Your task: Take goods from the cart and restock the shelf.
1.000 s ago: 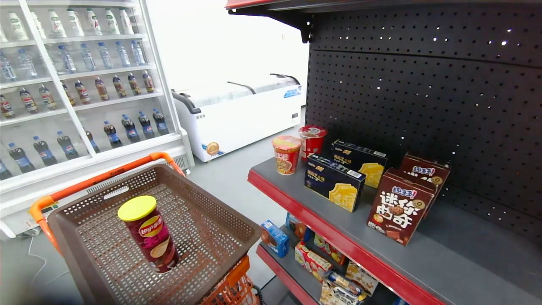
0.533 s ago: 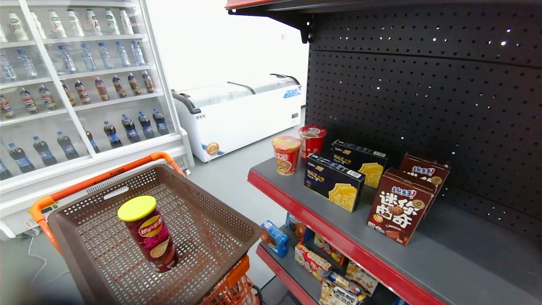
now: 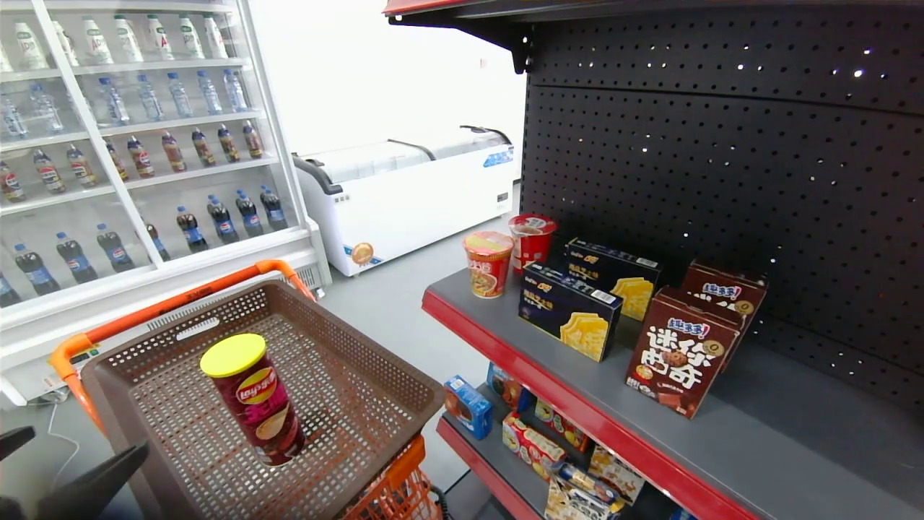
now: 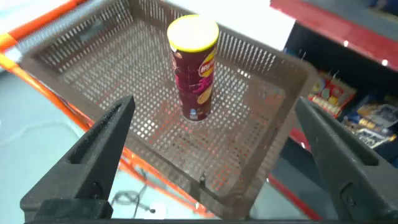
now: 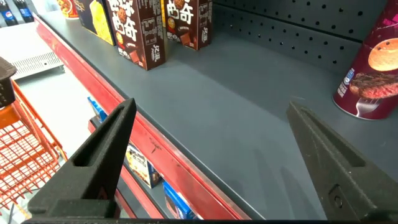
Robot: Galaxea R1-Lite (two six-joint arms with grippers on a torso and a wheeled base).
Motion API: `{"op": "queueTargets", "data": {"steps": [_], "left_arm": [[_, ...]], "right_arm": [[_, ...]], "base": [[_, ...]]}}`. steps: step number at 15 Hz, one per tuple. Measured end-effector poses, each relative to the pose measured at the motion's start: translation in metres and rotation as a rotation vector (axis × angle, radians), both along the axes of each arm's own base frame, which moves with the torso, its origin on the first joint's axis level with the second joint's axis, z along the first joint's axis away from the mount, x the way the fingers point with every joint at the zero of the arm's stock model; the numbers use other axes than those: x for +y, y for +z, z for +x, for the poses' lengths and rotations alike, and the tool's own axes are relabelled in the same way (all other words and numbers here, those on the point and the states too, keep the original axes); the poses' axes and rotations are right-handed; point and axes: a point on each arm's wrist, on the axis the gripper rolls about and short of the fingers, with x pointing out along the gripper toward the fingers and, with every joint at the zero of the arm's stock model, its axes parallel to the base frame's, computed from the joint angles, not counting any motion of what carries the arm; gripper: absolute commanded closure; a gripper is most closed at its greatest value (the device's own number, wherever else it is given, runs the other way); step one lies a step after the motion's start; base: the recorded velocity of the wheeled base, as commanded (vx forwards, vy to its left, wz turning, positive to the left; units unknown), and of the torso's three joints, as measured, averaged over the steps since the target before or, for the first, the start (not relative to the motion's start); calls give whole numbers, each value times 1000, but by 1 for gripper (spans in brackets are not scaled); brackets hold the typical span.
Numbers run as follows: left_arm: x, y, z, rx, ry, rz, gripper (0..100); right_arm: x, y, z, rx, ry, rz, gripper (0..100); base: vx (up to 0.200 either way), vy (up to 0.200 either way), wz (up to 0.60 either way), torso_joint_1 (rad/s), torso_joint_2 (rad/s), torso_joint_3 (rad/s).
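Chip can (image 3: 253,396) stands upright mid cart basket (image 3: 404,379). In the head view my left gripper (image 4: 214,102) sits at 8 o'clock of the can, just outside the basket rim, jaws wide apart and holding nothing. Shelf (image 3: 722,440) is at 3 o'clock of the basket, with brown boxes (image 3: 682,354) on it. My right gripper (image 5: 211,106) hangs over bare shelf board, jaws apart and empty. A second can (image 5: 372,68) stands upright nearby on the shelf.
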Motion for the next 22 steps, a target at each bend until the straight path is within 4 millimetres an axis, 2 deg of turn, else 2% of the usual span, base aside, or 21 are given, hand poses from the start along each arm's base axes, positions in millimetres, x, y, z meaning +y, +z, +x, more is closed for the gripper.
{"op": "queueTargets", "data": {"steps": [2, 4, 6, 10, 13, 17, 22], "left_arm": [[1, -6, 38, 89, 12, 0, 0], [1, -21, 64, 131, 12, -2, 0], [1, -42, 81, 172, 7, -3, 0], [2, -78, 100, 215, 8, -7, 0], [3, -95, 117, 152, 15, -8, 0], [7, -123, 126, 177, 40, 39, 0], [9, -140, 147, 106, 43, 51, 0]], "right_arm": [[0, 0, 0, 0, 0, 0, 0], [0, 0, 0, 0, 0, 0, 0], [0, 0, 0, 0, 0, 0, 0], [0, 0, 0, 0, 0, 0, 0], [0, 0, 0, 0, 0, 0, 0], [0, 0, 0, 0, 0, 0, 0], [0, 0, 0, 0, 0, 0, 0]], "base": [[0, 0, 0, 0, 0, 0], [0, 0, 0, 0, 0, 0], [0, 0, 0, 0, 0, 0], [0, 0, 0, 0, 0, 0], [0, 0, 0, 0, 0, 0], [0, 0, 0, 0, 0, 0], [0, 0, 0, 0, 0, 0]]}}
